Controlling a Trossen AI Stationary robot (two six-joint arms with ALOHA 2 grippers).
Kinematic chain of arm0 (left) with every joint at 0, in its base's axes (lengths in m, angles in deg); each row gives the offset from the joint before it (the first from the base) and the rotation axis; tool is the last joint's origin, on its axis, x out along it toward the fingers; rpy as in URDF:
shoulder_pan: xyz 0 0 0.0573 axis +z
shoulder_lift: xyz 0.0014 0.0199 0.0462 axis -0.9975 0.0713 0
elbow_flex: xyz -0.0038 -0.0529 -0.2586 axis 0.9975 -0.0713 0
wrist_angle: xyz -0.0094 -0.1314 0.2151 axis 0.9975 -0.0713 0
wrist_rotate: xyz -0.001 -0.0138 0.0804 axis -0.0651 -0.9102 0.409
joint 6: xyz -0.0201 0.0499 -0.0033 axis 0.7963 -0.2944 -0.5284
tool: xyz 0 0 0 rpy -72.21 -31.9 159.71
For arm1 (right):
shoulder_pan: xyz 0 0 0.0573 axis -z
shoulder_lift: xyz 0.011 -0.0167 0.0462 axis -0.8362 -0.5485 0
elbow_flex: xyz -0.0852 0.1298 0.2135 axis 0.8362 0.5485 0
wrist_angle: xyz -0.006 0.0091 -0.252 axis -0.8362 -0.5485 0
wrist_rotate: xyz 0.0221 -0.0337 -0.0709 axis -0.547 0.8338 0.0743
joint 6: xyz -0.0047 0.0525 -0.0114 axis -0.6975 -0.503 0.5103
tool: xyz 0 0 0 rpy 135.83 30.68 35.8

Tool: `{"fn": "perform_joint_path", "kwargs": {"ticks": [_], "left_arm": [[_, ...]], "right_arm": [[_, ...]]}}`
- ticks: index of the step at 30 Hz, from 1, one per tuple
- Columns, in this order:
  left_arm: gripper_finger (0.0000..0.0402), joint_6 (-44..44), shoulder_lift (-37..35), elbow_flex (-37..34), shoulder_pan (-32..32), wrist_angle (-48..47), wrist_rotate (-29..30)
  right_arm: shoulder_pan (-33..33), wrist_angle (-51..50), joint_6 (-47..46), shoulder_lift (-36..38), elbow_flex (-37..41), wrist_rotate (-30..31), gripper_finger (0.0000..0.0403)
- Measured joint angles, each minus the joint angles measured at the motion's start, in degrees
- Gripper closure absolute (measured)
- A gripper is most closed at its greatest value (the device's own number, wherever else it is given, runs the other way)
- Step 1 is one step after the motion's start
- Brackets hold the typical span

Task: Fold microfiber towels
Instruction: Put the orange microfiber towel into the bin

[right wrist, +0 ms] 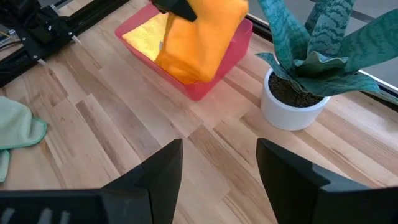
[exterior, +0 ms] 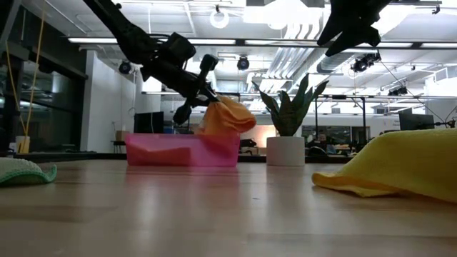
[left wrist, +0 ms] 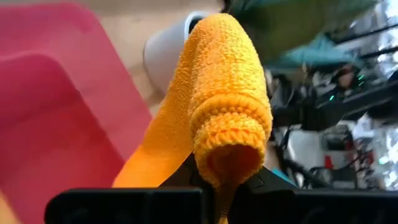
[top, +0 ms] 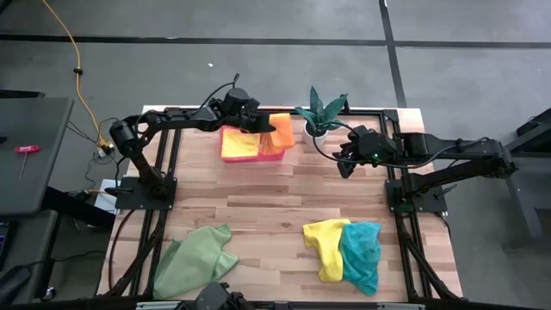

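Note:
My left gripper is shut on the folded orange towel, above the right end of the pink tray at the table's far middle. A folded yellow towel lies flat in the tray. Near the front edge lie three crumpled towels: a light green one on the left, and a yellow one partly under a teal one on the right. My right gripper hovers open above the table, right of the plant, with nothing between its fingers. My left gripper pinches the orange towel between its two fingers at a folded, several-layered edge. It comes from the table's left, slanting down. The towel bulges out past the fingertips and hangs below them; its lower end dips behind the tray's wall.
A white pot with a spiky green plant stands just right of the tray, close to the orange towel. Bare wood lies between the tray and the towels at the front. Black frame rails run along the table's left and right edges.

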Motion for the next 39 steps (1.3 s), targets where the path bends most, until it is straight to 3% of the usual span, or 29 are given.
{"fn": "perform_joint_path", "kwargs": {"ticks": [7,12,25,32,39], "left_arm": [[0.0399,-7.8,-1.2,0.0,2.4,-11.8,4.2],[0.0399,-7.1,2.1,0.0,0.9,-10.3,1.8],[0.0399,-7.8,2.4,0.0,1.1,-10.4,12.8],[0.0394,-8.6,3.2,0.0,0.2,-10.0,13.1],[0.0362,-9.6,4.8,0.0,-0.2,-9.3,13.1]], "right_arm": [[0.0,0.0,0.0,0.0,0.0,0.1,0.0206],[0.0,0.0,0.0,0.0,0.0,1.3,0.0206],[0.0,0.0,-1.5,0.0,0.0,1.6,0.0206],[0.0,0.0,-1.5,0.0,0.0,2.0,0.0206],[0.0,0.0,-1.5,0.0,0.0,2.0,0.0206]]}}
